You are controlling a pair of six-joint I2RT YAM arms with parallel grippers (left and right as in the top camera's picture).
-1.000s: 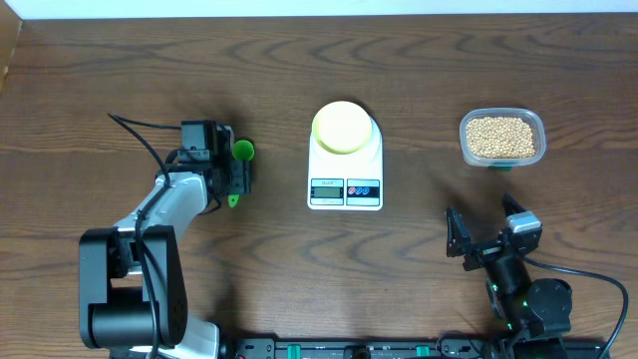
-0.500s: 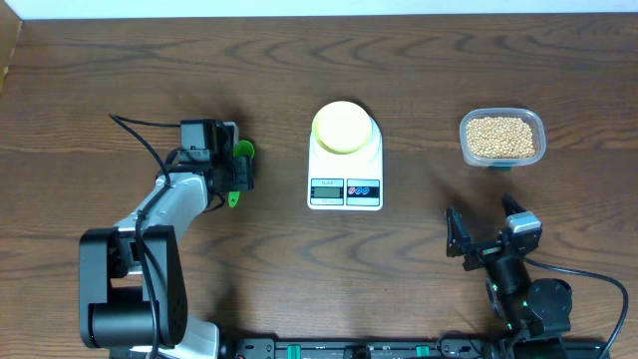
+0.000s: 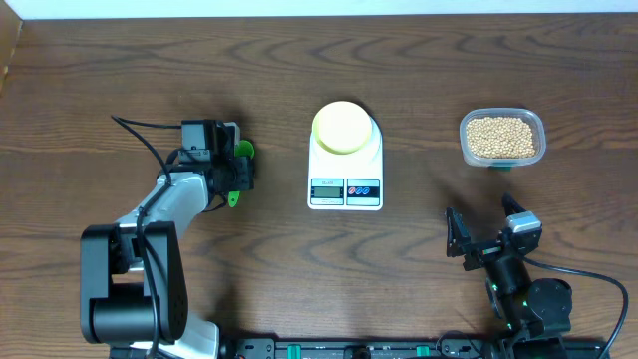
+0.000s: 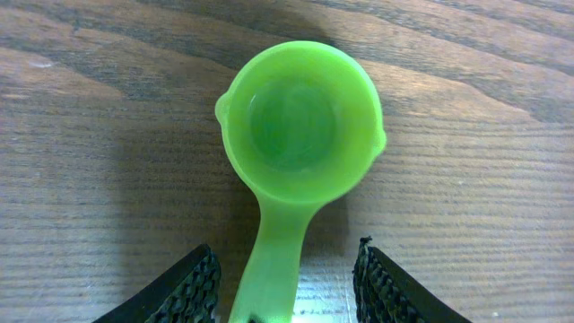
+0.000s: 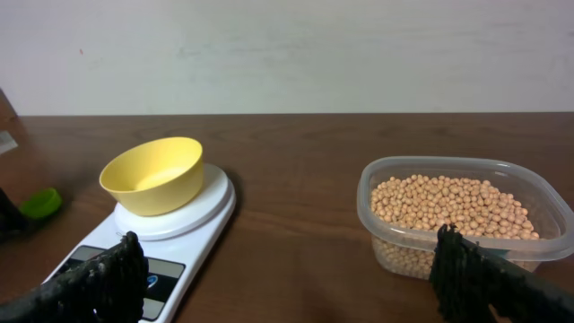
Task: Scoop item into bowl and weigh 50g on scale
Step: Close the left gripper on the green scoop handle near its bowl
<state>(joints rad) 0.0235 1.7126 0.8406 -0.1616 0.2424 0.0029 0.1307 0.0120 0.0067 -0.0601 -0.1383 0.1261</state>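
Your left wrist view alone shows glossy green scoop (image 4: 300, 126) empty, left gripper (image 4: 285, 251) jaws open astride handle; your right wrist view alone shows right gripper (image 5: 287, 238) jaws wide, yellow bowl (image 5: 152, 175) at ten o'clock.

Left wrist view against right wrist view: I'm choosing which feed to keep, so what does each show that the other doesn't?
Only the left wrist view: the green scoop close up, cup empty, its handle untouched between the open jaws of the left end effector. Only the right wrist view: the yellow bowl on the white scale, the clear tub of beans, and the right end effector spread wide. Both: the wooden table and the scoop, tiny at the right view's left edge.
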